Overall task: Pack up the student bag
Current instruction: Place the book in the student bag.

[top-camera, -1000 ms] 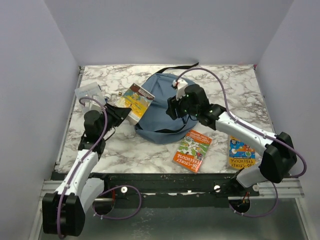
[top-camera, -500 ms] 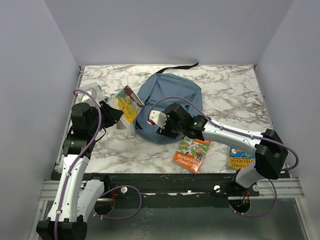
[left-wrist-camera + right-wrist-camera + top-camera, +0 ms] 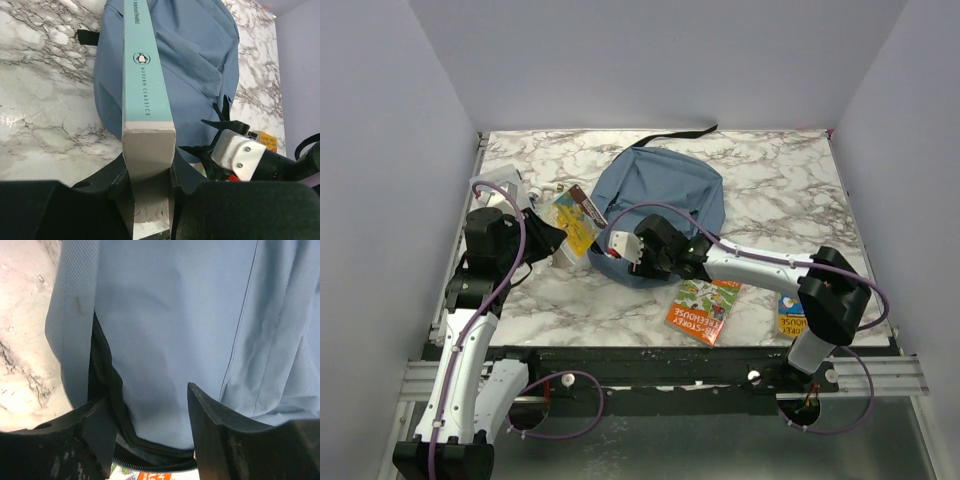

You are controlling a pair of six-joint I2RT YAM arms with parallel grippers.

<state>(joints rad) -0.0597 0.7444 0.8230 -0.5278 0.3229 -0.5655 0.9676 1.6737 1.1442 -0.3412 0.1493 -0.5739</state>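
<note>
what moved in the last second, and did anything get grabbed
The right gripper swung from over the top of the student bag down to its near left edge, and is now open astride the zip opening. The left gripper, shut on the teal-spined book throughout, drew back a little to the left. The bag, the orange book and the book by the right arm stayed put.

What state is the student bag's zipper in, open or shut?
Open, at least partly: in the right wrist view a dark gap runs along the student bag's zippered edge, just ahead of the right claw.
</note>
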